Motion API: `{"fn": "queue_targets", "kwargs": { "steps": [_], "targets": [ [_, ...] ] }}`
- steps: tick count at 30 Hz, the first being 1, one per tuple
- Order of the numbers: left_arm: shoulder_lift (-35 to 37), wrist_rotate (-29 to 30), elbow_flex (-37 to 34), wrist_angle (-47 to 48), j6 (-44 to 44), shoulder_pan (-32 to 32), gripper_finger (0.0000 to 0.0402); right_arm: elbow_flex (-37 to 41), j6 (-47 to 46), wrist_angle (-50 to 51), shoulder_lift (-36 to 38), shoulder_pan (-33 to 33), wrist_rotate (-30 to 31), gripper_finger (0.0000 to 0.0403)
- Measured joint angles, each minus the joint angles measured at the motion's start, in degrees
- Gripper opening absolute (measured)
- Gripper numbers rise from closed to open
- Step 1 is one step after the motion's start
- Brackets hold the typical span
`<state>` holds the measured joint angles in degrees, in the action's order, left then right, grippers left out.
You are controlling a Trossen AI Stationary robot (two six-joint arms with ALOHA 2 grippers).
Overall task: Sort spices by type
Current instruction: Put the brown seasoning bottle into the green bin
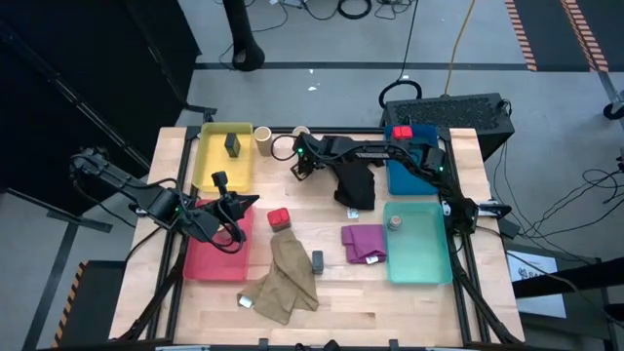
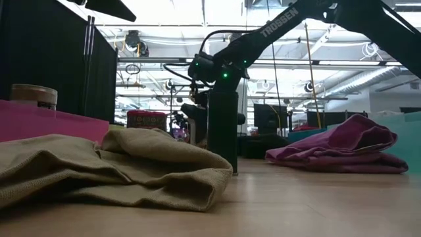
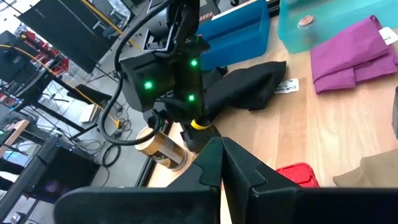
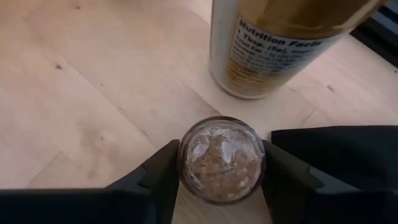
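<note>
Right gripper is clamped on a small clear round jar full of brownish spice, up at the far edge of the table just beside the tan cylinder, with the black cloth near it. Left gripper hangs over the red tray and from the left wrist view its fingers look pretty much pressed together, nothing in them. Other spices: red box sits on the wood by the khaki cloth, dark block is in the yellow tray
</note>
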<state>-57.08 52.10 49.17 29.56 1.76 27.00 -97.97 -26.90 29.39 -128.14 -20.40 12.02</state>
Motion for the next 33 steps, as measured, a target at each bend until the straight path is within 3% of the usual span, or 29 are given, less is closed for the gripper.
{"fn": "queue_targets", "kwargs": {
  "steps": [2,11,17,24,33],
  "targets": [
    [0.0,0.0,0.0,0.0,0.0,0.0,0.0008,0.0,0.1,0.1,0.0,0.1,0.0,0.0149],
    [0.0,0.0,0.0,0.0,0.0,0.0,0.0008,0.0,0.6,1.8,0.7,0.3,-0.7,0.0148],
    [0.0,0.0,0.0,0.0,0.0,0.0,0.0008,0.0,1.7,6.7,6.1,3.3,-0.9,0.0148],
    [0.0,-3.0,0.0,0.0,-1.4,0.0,0.0008,0.0,2.9,17.2,13.3,12.0,-1.4,0.0148],
    [0.0,-4.9,0.0,-0.3,-3.0,0.9,0.0008,5.0,-6.0,23.2,23.4,25.3,5.9,0.0148]
  ]
}}
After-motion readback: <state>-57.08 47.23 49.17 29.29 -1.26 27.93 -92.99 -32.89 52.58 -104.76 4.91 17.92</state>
